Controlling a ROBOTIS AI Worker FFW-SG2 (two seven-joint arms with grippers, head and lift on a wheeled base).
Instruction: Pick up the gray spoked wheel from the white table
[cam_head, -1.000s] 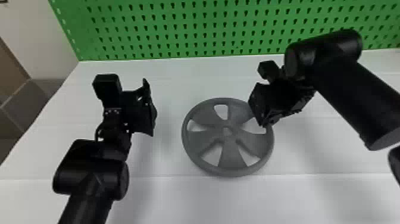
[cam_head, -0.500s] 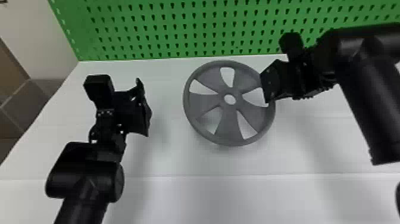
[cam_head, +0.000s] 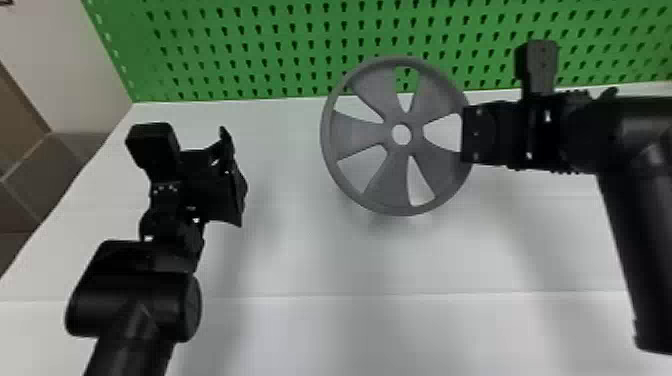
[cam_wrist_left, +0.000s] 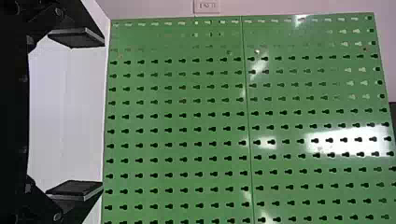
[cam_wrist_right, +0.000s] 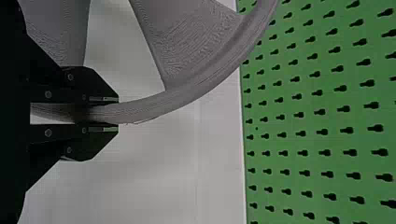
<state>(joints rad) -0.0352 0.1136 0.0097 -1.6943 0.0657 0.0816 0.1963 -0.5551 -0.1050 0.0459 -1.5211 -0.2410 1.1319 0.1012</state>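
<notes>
My right gripper (cam_head: 467, 134) holds the gray spoked wheel (cam_head: 368, 135) by the right side of its rim, up off the white table (cam_head: 310, 250), with the wheel's face toward the head camera. In the right wrist view, the fingers of the right gripper (cam_wrist_right: 105, 114) are closed on both sides of the wheel's rim (cam_wrist_right: 154, 105). Left of the wheel, over the table, my left gripper (cam_head: 235, 177) is apart from it. The left wrist view has the left gripper (cam_wrist_left: 77, 114) with its two fingers wide apart and nothing between them.
A green pegboard (cam_head: 280, 45) stands along the table's back edge, behind the wheel's upper part. Beyond the table's left edge are a pale wall (cam_head: 55, 60) and a brownish-gray box-like object (cam_head: 50, 170).
The right gripper has lifted the wheel from the table and carried it up and back, toward the pegboard. The wheel has tilted more upright. The left arm has shifted slightly.
</notes>
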